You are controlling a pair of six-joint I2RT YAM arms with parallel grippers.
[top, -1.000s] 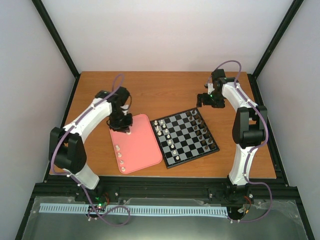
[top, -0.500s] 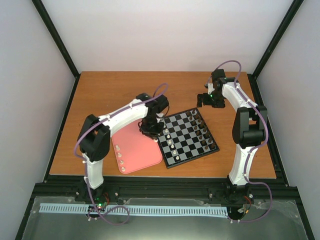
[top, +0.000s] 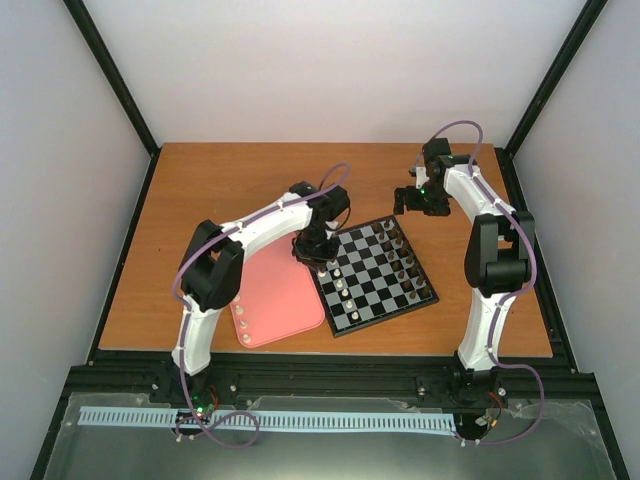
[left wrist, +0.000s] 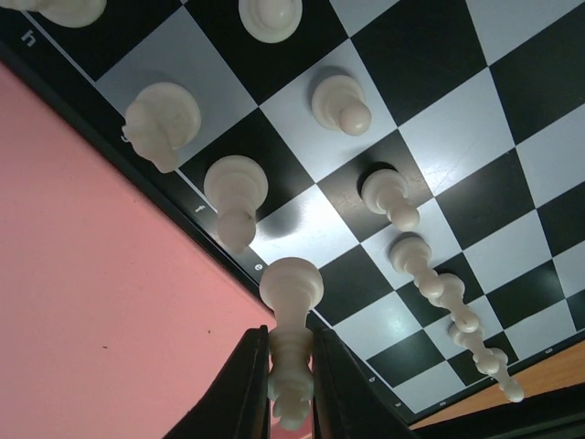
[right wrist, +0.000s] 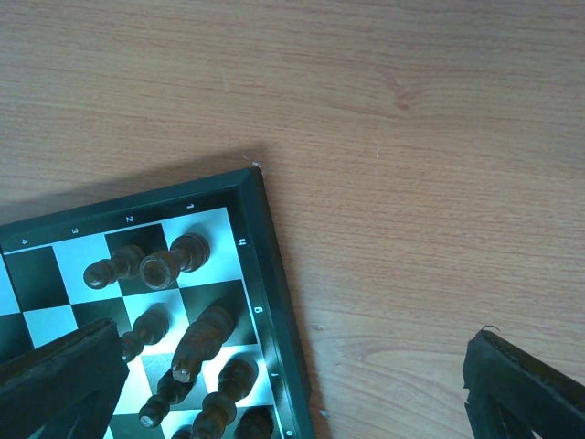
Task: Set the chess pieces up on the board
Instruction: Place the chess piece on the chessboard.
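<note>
We see a brown wooden worktop (top: 220, 180) boxed in by pale walls and black frame posts. A pink tray (top: 280, 300) lies just left of the board (top: 378, 272). The left gripper (top: 312, 250) is clamped on one pale piece (left wrist: 291, 302) at the board's left edge, beside the chess pieces (left wrist: 341, 101) standing there. Farther right, the right gripper (top: 408, 200) hangs with its jaws wide apart, holding nothing, just beyond the board's far corner.
</note>
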